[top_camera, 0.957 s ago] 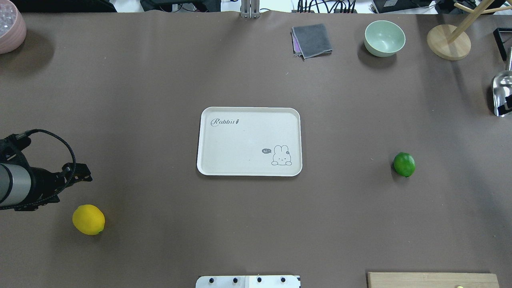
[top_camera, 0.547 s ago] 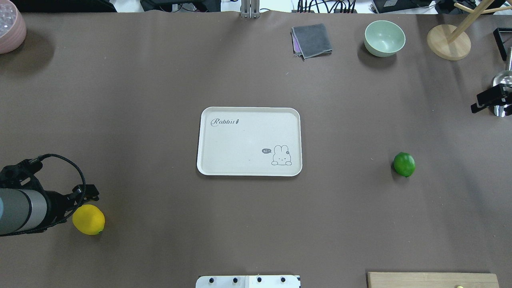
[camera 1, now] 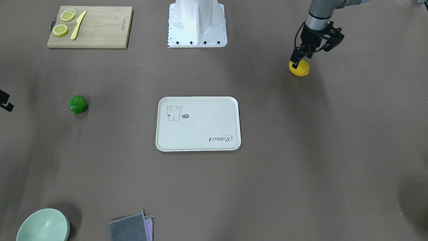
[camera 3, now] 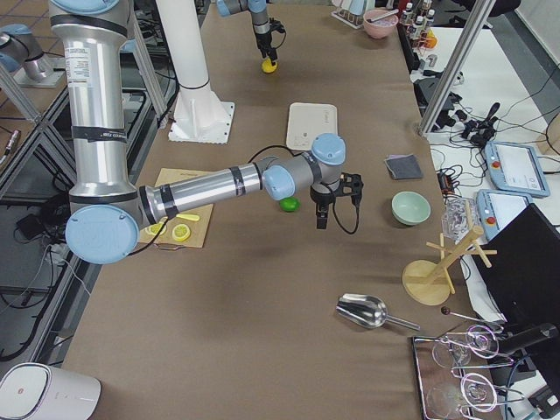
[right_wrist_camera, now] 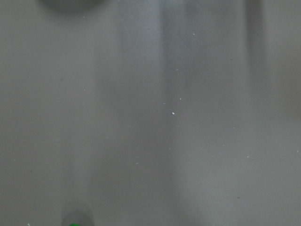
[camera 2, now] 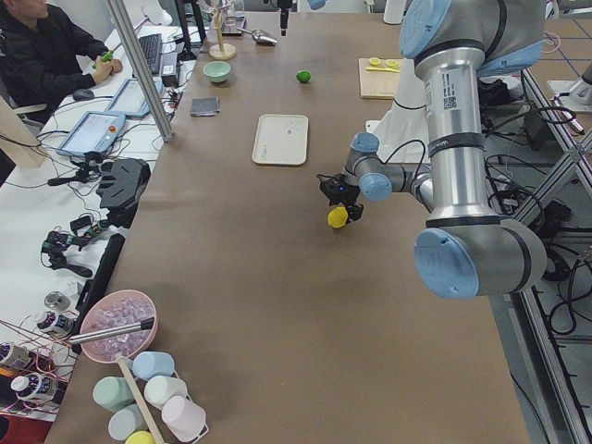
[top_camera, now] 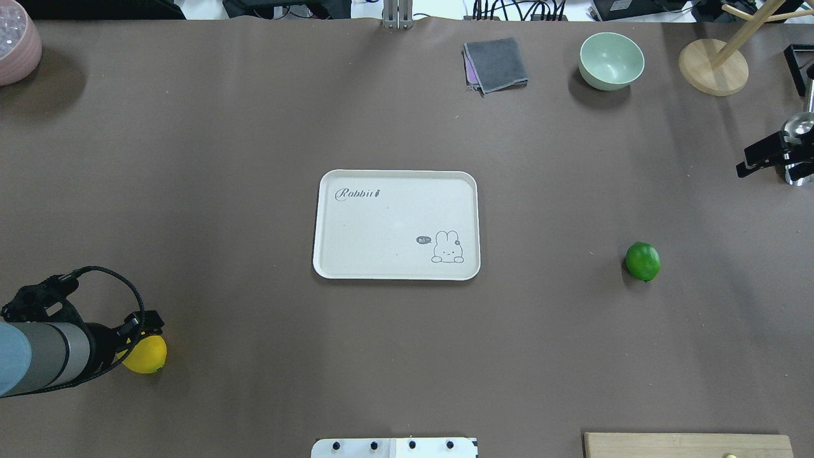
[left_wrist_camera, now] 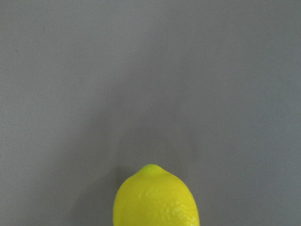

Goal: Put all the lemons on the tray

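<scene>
We list: dimpled oval yellow lemon [camera 1: 300,69], glossy green lemon [camera 1: 78,104], smooth off-white round-cornered tray [camera 1: 200,127]. Left tool [camera 1: 295,63] sits over yellow lemon; it, and right tool [top_camera: 753,163], are open.

script word "Rabbit" on the tray [top_camera: 381,222], small "hi" speech bubble beside its cartoon rabbit [top_camera: 448,248]
</scene>
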You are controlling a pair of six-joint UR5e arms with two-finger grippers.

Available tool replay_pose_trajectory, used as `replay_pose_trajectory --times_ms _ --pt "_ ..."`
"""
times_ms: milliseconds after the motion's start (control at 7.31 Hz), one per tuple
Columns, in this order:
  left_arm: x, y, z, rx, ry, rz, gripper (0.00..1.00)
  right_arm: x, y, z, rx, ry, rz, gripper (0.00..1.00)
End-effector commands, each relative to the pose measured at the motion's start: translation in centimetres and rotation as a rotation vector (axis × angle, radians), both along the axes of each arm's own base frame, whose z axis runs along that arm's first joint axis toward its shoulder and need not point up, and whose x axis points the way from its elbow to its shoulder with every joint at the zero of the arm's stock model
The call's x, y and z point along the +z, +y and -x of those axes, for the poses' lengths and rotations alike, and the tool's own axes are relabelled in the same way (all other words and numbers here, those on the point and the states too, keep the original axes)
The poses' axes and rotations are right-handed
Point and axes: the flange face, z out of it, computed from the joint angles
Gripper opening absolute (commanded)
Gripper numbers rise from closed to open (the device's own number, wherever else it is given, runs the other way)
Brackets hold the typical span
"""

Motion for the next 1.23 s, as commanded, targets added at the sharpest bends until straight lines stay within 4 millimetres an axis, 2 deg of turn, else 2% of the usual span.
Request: replay_pose_trajectory --times_ms 0,137,274,410,547,684,957,1094 --pt "0.9 0.1 -1.1 -0.002 -0.01 0.007 0.97 -0.6 -0.3 0.7 0.004 -0.005 0.005 1.0" --pt "0.1 -0.3 -1.5 -0.027 0.004 -0.01 0.78 -0.6 -0.3 0.7 0.003 -0.005 0.005 1.0" --pt "-1.0 -0.6 -2.1 -0.058 0.039 0.001 0.05 -0.6 -0.2 1.0 -0.001 -0.003 0.003 1.0" --pt "-2.3 -0.9 -2.3 -0.07 0.066 0.0 0.0 -0.8 -0.2 1.0 -0.003 -0.005 0.0 1.0" --pt "-5.9 -1.0 0.5 -0.069 0.131 -0.005 0.0 -1.6 -0.8 1.3 -0.003 -0.01 -0.013 1.0" --pt "-7.8 -1.0 2.9 -0.059 0.175 0.026 0.0 -1.9 -0.9 1.9 -0.012 -0.012 -0.019 1.0" --pt "-9.1 -2.3 3.1 -0.062 0.209 0.02 0.0 -1.6 -1.1 4.4 -0.032 0.04 -0.04 1.0" --pt "-11.0 -4.2 3.1 -0.049 0.251 -0.015 0.0 -2.2 -1.0 6.2 -0.025 0.049 -0.023 1.0"
